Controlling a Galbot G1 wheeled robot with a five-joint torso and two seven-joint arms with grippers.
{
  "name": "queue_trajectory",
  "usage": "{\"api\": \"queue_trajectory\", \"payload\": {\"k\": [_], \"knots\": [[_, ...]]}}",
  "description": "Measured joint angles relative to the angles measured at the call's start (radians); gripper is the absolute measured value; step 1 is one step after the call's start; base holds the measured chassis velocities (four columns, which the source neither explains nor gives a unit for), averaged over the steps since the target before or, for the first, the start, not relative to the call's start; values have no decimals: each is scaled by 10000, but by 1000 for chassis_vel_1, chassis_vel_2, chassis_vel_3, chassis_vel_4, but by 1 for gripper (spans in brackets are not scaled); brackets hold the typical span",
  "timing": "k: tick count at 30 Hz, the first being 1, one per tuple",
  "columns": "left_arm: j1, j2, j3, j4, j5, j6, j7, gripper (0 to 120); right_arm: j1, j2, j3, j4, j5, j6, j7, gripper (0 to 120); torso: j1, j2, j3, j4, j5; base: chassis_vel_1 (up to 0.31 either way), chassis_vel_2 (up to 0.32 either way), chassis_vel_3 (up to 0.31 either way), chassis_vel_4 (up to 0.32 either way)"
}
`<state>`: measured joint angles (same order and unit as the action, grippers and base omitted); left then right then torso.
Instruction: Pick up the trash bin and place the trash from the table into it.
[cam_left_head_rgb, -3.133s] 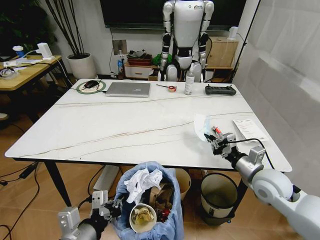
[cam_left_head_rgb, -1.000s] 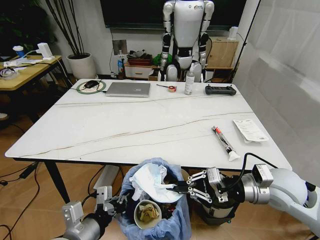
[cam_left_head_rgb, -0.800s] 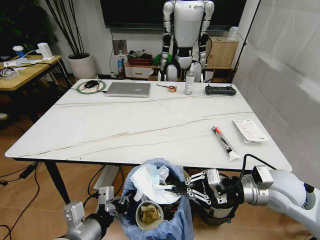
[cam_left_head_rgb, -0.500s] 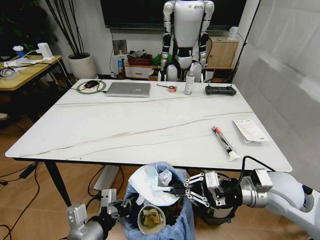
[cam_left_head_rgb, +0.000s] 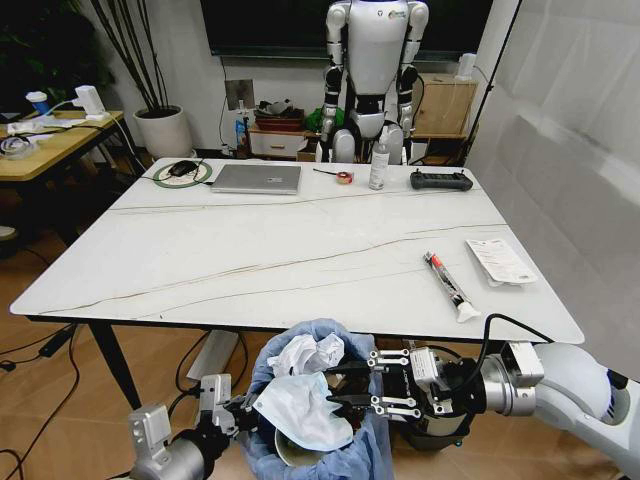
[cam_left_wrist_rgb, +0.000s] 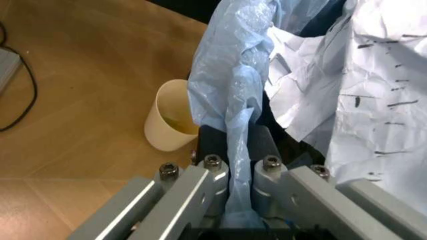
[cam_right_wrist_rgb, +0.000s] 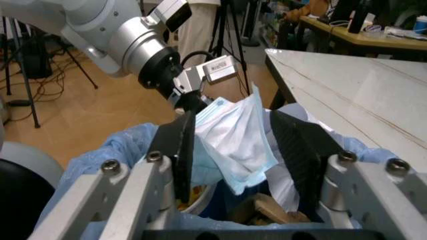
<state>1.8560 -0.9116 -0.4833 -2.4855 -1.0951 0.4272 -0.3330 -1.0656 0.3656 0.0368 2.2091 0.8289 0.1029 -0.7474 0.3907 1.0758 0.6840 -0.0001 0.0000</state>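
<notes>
From the head view, the trash bin (cam_left_head_rgb: 312, 420) sits below the table (cam_left_head_rgb: 250, 260) edge. The right gripper (cam_left_head_rgb: 345, 390) hangs over it, spread wide, with a face mask (cam_left_head_rgb: 300, 410) lying loose on the heap.

Left wrist: the left gripper (cam_left_wrist_rgb: 239, 172) pinches the bin's blue bag (cam_left_wrist_rgb: 230, 90).

Right wrist: the mask droops between parted fingers (cam_right_wrist_rgb: 300, 145).
</notes>
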Motion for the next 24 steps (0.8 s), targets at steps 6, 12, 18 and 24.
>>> {"api": "queue_trajectory", "payload": {"k": [6,12,18,24], "knots": [[144,5,-46,72,102,65,-88,0,152,242,288,-119,512,26,370,68,0,0,0,0,1,0,0,0,0],[191,-63,-63,139,253,46,-104,0,393,719,935,-390,1285,12,2729,89,0,0,0,1,0,0,0,0,0],[191,-70,-101,121,376,29,-110,0,231,1202,1378,-864,876,-238,6441,100,0,0,0,0,2,0,0,0,0],[312,-84,-215,10,492,0,-107,0,87,1635,1455,-1382,804,-1251,8460,100,0,0,0,0,2,0,0,0,0]]}}
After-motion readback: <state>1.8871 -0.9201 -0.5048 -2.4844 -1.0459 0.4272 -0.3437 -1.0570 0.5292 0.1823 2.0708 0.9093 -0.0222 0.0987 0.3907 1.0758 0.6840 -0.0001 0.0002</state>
